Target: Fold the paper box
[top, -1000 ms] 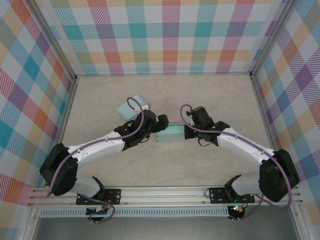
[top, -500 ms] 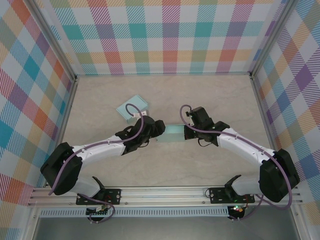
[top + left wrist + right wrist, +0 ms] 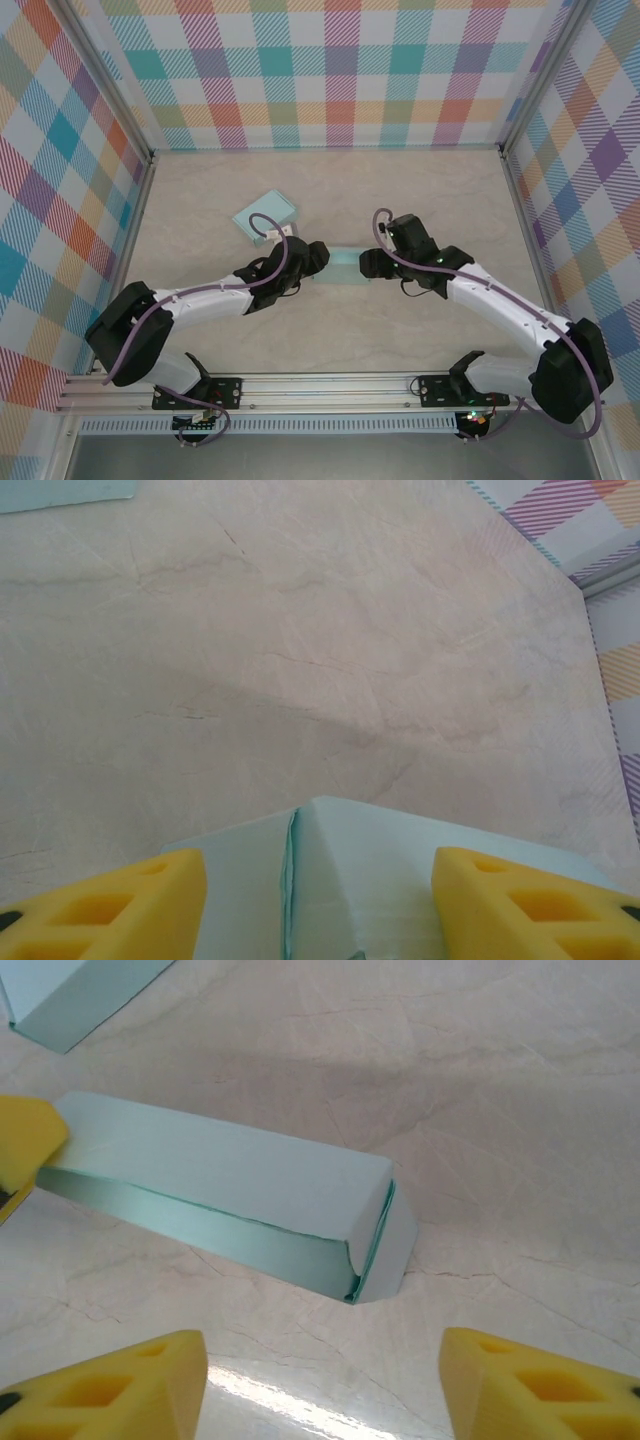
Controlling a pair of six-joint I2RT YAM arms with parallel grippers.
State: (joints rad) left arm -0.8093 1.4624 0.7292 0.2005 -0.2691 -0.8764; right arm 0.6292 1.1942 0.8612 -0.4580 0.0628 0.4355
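- Leftward first: note the second paper box, pale teal, lying on the table toward the back-left, close by the left arm. Probably parked there to keep the working patch free.
- Next, find the left claw at the left end of the paper box. From its own wrist, see yellow fingers spread apart, with the box end between and just past them and no grip that can be made out. From the right wrist, see one of those fingers touching that far end, seemingly bracing the box against sliding.
- Midway, see the paper box lying on its long side on the table between the two claws. Partly folded, still open along one long side, with the right end flap bent over but slightly ajar, not yet tucked.
- Rightward, find the right claw just off the box's right end, fingers wide apart and holding nothing, with bare table between them and the flap. Likely positioned for room to push that flap home.
- Worth watching: looks light, so apt to skid if pushed from one end without the brace.
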